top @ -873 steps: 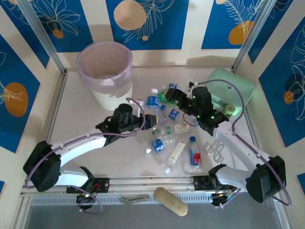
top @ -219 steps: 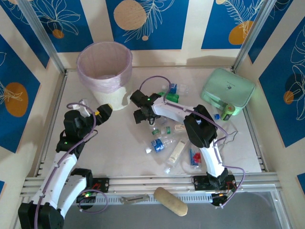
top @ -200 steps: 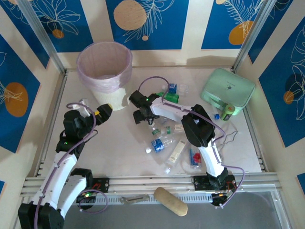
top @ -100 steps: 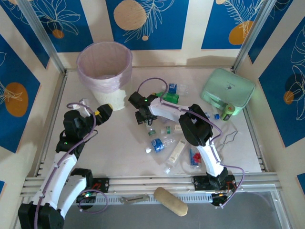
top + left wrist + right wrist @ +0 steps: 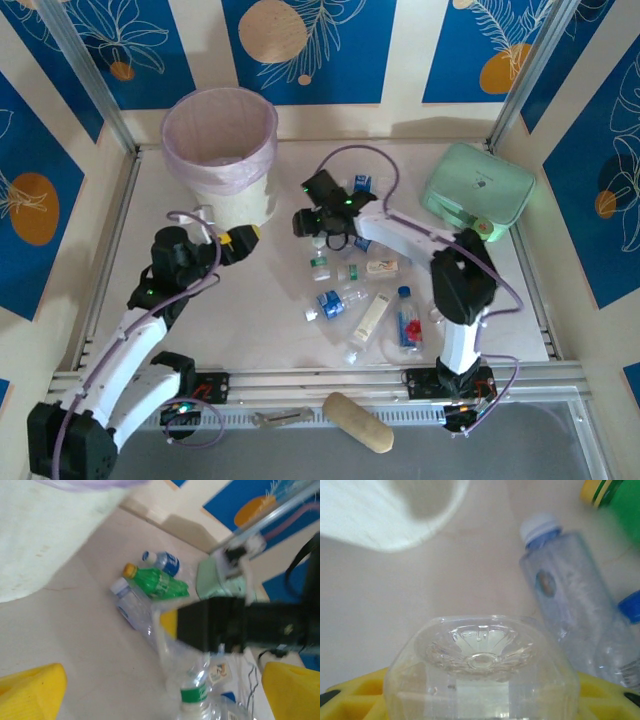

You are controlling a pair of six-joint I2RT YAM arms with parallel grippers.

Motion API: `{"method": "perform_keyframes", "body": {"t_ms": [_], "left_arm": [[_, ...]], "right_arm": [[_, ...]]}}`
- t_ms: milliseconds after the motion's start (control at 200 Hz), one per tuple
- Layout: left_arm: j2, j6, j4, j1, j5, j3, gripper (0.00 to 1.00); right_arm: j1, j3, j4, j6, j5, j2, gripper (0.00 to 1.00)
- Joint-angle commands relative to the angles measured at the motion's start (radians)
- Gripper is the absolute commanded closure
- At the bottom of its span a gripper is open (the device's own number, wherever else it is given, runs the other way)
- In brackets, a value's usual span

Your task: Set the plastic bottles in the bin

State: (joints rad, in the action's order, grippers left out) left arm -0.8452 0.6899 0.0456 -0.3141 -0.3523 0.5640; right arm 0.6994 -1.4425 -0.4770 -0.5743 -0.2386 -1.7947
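Cream tabletop (image 5: 255, 300) between blue-patterned walls (image 5: 310, 60); left tool (image 5: 228, 235) spread, right tool (image 5: 310, 222) pinching a clear bottle (image 5: 482, 655).

The right gripper (image 5: 305, 224) has closed on a clear bottle (image 5: 482, 665) and pulled toward the table's rear, its elbow swinging right. The left gripper (image 5: 233, 236) has shifted rightward along the bin (image 5: 240, 205).

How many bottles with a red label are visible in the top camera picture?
1. The red-labelled bottle lies just right of the long cream-labelled bottle. More could be hidden under the right arm.
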Motion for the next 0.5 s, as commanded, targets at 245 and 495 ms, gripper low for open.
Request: {"method": "perform_keyframes", "body": {"t_ms": [245, 495], "left_arm": [[-0.239, -0.138, 0.140, -0.306, 0.056, 0.130, 0.00], [-0.421, -0.156, 0.162, -0.450, 0.034, 0.213, 0.00]], "right_arm": [[-0.149, 0.301, 0.256, -0.241, 0.116, 0.297, 0.48], [-0.170, 0.385, 0.286, -0.289, 0.070, 0.416, 0.48]]}}
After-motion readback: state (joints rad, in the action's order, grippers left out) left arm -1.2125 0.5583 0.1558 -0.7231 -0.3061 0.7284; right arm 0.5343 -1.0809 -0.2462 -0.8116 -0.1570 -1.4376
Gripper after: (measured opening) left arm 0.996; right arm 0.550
